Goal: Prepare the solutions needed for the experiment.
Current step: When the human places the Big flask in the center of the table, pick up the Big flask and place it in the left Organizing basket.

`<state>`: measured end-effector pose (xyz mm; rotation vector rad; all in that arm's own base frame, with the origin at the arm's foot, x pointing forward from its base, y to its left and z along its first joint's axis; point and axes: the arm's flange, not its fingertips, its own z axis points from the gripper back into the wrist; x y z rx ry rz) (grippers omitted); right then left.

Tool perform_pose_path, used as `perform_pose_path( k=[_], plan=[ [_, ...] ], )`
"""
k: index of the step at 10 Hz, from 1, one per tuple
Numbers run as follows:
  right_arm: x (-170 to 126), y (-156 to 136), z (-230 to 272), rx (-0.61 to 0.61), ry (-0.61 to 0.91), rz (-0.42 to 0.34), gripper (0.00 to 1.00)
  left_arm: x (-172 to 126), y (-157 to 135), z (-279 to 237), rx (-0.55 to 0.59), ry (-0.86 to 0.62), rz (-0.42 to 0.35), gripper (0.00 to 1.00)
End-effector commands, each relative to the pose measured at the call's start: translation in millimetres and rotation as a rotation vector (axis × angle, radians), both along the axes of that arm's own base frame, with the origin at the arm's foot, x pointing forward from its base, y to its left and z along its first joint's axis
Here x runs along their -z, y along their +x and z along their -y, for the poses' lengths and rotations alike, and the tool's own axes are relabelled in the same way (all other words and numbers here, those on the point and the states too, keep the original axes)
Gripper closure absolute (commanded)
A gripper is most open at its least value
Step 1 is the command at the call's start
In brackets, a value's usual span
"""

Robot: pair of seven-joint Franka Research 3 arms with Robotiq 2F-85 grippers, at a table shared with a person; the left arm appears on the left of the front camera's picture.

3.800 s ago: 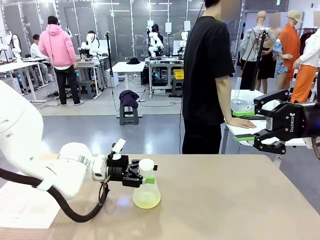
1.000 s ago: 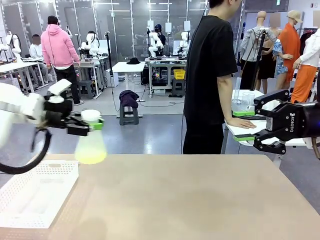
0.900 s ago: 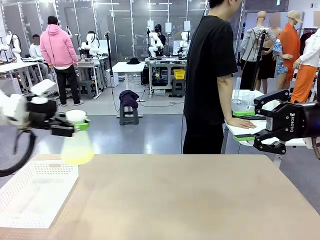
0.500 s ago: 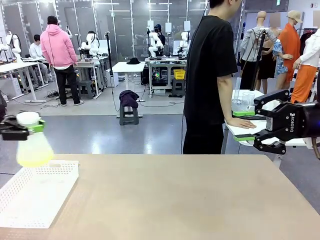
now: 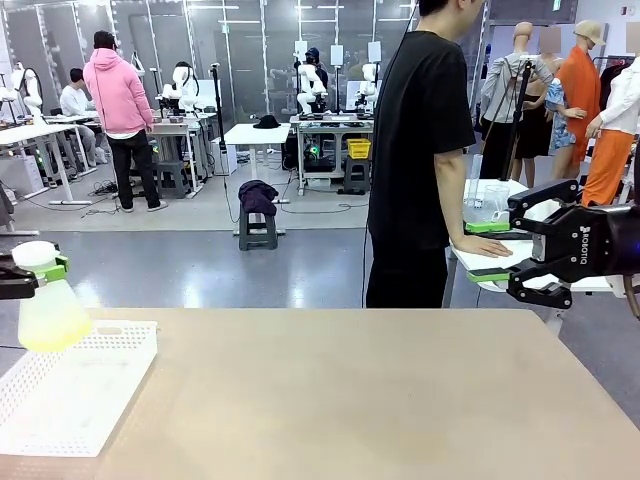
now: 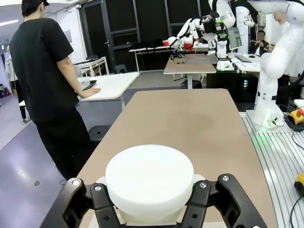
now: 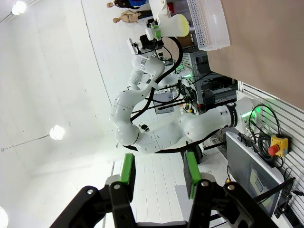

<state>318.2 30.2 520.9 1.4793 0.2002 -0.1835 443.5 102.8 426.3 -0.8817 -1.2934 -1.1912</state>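
Here my left gripper (image 5: 38, 270) is clamped on the flask (image 5: 48, 305) of yellow-green solutions (image 5: 50, 335), held above the white tray (image 5: 75, 390); my right gripper (image 5: 490, 250) hangs open, empty. Tan table (image 5: 350, 390); person (image 5: 420, 150) opposite; busy workshop.

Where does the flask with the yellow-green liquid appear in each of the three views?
Front view: the flask is at the far left edge, held off the table above the white perforated tray by the left gripper.
Left wrist view: its white cap fills the bottom centre, clamped at the neck.
Right wrist view: small, at the top centre, appearing sideways beside the tray.
Shared landmark: the tan table.
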Motion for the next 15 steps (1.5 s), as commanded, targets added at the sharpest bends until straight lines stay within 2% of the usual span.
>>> perform_pose_path(
  k=[1, 5, 10, 15],
  plan=[
    [-1.3, 0.6, -0.4, 0.006, 0.005, -0.009, 0.47, 7.8, 4.2, -11.8, 0.017, -0.047, 0.009, 1.00],
    [-1.3, 0.6, -0.4, 0.006, 0.005, -0.009, 0.47, 57.1, 4.6, -23.1, 0.022, -0.100, -0.056, 1.00],
    [-1.3, 0.6, -0.4, 0.006, 0.005, -0.009, 0.47, 108.1, 8.6, -18.6, 0.024, -0.148, -0.095, 1.00],
    [-1.3, 0.6, -0.4, 0.006, 0.005, -0.009, 0.47, 140.0, 12.7, -15.0, 0.019, -0.161, -0.145, 1.00]
  ],
)
